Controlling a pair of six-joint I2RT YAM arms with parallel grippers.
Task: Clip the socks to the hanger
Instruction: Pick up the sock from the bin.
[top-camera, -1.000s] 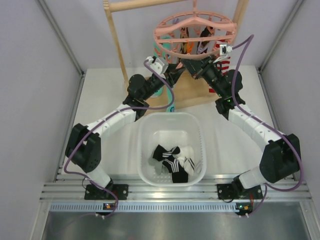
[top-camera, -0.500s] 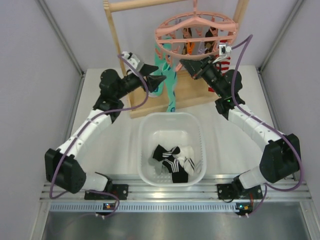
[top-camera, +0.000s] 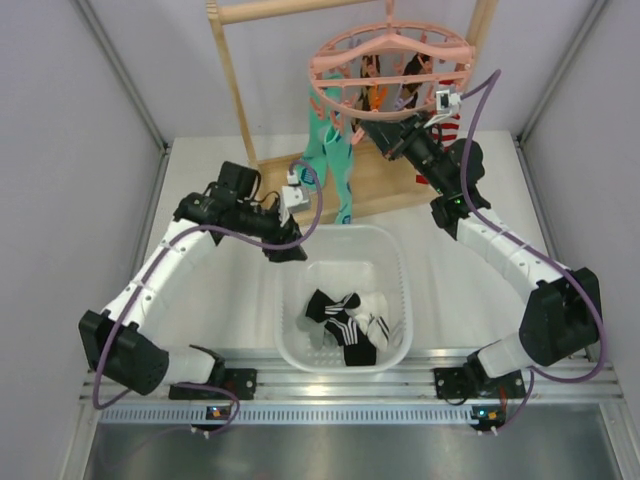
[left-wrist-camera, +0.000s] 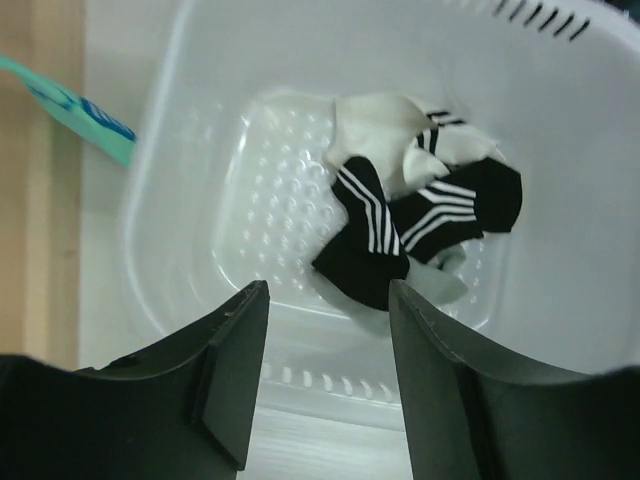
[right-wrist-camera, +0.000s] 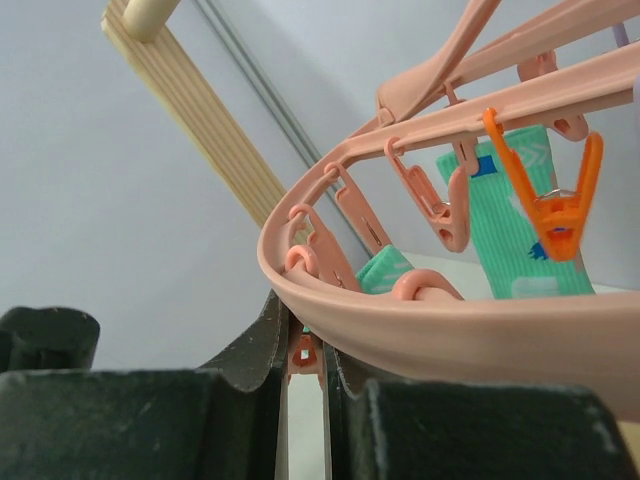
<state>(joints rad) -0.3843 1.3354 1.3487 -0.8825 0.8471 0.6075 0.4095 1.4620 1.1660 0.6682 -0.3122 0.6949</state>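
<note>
Left gripper apart over socks (black, white-striped) | right gripper clamped on pink hanger

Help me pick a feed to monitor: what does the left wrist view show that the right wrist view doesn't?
Only left wrist: the open left gripper over the white basket holding black striped socks. Only right wrist: the pink hanger, the wooden rack, and the right gripper shut on a clip peg. Both: a teal sock.
</note>
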